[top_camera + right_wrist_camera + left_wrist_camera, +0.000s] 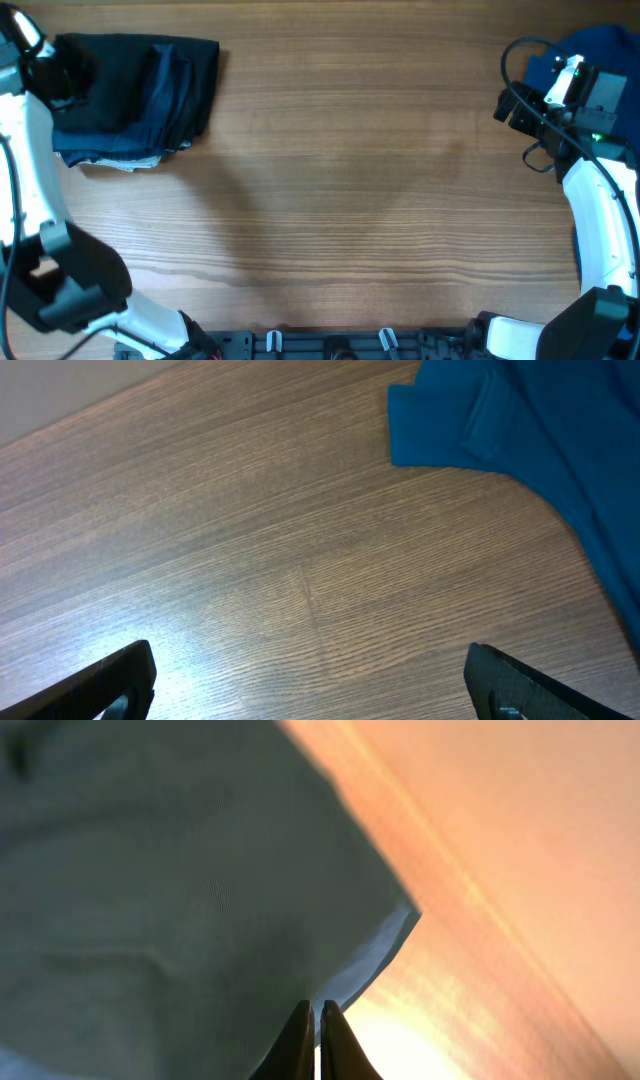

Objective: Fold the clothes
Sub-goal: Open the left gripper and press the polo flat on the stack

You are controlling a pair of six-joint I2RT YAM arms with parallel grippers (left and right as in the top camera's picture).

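the left gripper (317, 1020) is pressed together by the piled dark clothes (135, 100), the right gripper (310, 652) spread wide beside a blue garment (540, 440).

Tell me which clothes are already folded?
The dark stack on the left, its top garment lying rumpled and askew; the bright blue garment on the right lies loose.

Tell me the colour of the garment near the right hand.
Bright blue garment, clearest in the right wrist view.
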